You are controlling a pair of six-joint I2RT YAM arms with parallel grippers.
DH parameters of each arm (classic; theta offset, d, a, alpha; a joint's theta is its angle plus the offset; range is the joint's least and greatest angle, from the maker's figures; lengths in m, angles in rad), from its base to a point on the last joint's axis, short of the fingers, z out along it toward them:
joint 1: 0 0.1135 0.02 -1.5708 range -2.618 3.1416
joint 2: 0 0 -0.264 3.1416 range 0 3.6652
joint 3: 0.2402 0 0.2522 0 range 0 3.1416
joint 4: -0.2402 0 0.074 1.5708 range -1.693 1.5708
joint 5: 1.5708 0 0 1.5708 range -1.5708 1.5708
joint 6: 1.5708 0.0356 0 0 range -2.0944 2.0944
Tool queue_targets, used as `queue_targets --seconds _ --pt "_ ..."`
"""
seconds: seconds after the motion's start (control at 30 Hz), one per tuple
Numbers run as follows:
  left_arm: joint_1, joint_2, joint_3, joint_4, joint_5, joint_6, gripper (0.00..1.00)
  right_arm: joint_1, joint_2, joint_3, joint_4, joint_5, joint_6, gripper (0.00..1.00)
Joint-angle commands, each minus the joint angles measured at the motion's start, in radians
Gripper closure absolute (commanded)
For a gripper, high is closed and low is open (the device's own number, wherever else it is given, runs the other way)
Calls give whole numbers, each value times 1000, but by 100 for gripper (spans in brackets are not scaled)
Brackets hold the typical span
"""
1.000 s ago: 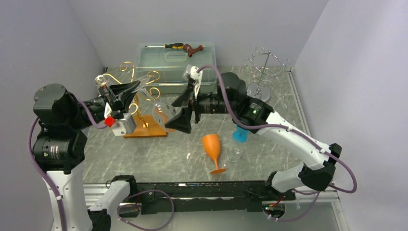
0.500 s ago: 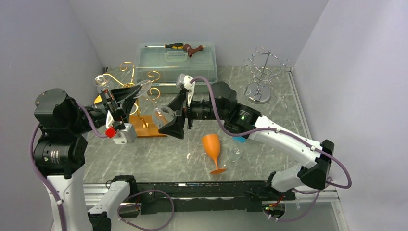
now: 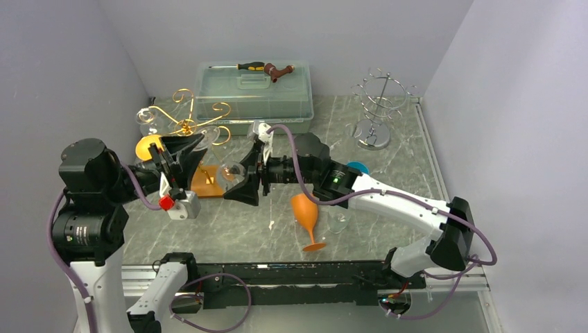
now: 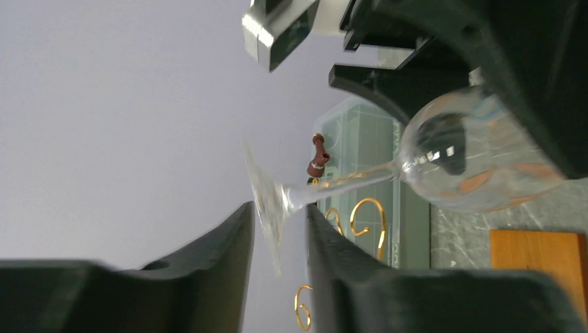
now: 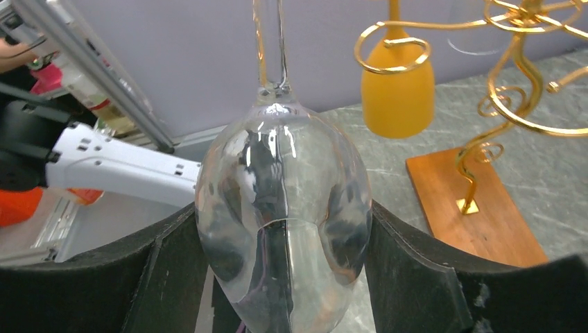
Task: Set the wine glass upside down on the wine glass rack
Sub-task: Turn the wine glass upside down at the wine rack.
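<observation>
Wine glass (image 3: 231, 171): clear, held upside down in mid-air, left of centre in the overhead frame, just right of the gold rack (image 3: 186, 125); lower in frame than a second ago.
Left gripper (image 4: 280, 215): fingers narrowly parted either side of the foot, a gap showing; pinched tight a second ago.
Right gripper (image 5: 283, 215): both fingers against the bowl, holding it; spread wide a second ago.
Right arm: reached further toward frame left.
Rack contents: orange glass (image 3: 148, 147) hung bowl-down, now uncovered.
Table: second orange glass (image 3: 306, 211) lying on its side at lower centre, unmoved.
</observation>
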Motion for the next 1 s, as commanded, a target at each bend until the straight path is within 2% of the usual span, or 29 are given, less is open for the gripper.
queue_targets --seconds 0.0,0.17,0.27,0.47,0.73,0.97 --pt "-5 -34 9 -86 76 6 48 -11 15 -32 172 119 53 61" --pt "-5 -58 20 -159 30 -34 13 -12 36 -27 175 151 54 60" --pt "-5 -81 12 -220 -1 -13 3 -12 53 -15 179 158 54 60" --pt "-5 -96 39 -281 -70 -114 1 -11 123 33 165 160 71 59" --pt "-5 -26 160 -210 -200 -531 1 -11 195 59 183 165 56 55" --pt "-5 37 244 -157 -268 -728 1 -11 244 103 169 164 38 55"
